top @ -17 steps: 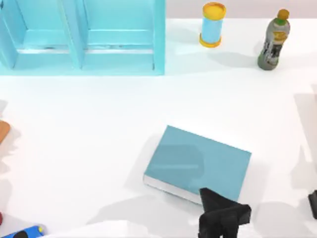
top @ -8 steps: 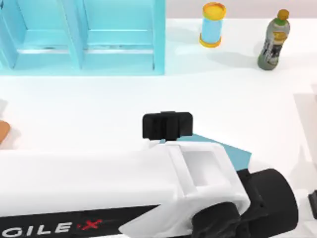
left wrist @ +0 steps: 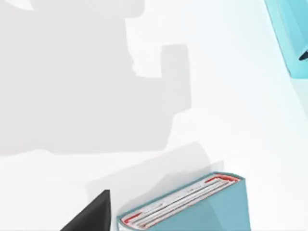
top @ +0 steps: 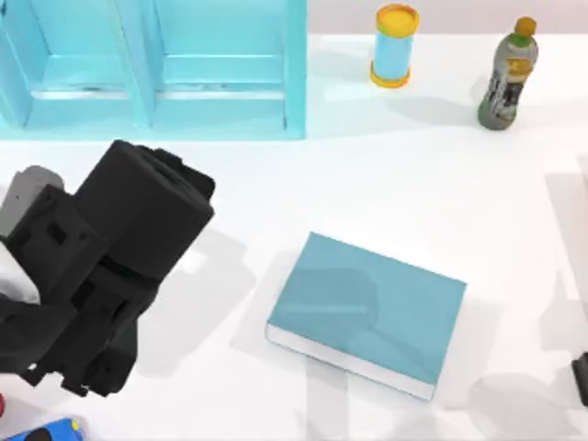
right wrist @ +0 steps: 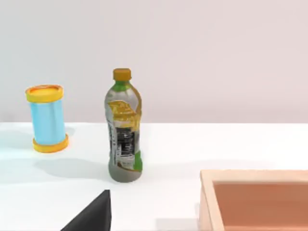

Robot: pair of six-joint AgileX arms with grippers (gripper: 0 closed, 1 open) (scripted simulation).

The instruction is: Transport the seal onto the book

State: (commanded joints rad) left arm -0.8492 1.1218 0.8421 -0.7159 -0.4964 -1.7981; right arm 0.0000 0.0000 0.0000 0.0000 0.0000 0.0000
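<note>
- The left arm's dark wrist covers much of the table's [top: 276, 184] left side. Its left gripper [top: 83, 358] hangs near the front-left corner, and we cannot tell whether it is spread or pressed together.
- The book [top: 372, 308] lies flat and bare near the front edge, right of centre. We judge it stiff, heavy and steady enough to be a firm landing place.
- The right gripper [top: 581, 378] sits parked at the right edge, cut off by the frame, so we cannot tell its state either.
- A blue object [top: 50, 430] at the front-left corner is cropped and we cannot identify it.
- A dark red sliver [top: 2, 404] at the left edge, near the front-left corner, may be the seal, but we cannot be sure.
- The seal should be light, rigid and easily toppled. We judge it best pinched across its lower body, under the rounded top.
</note>
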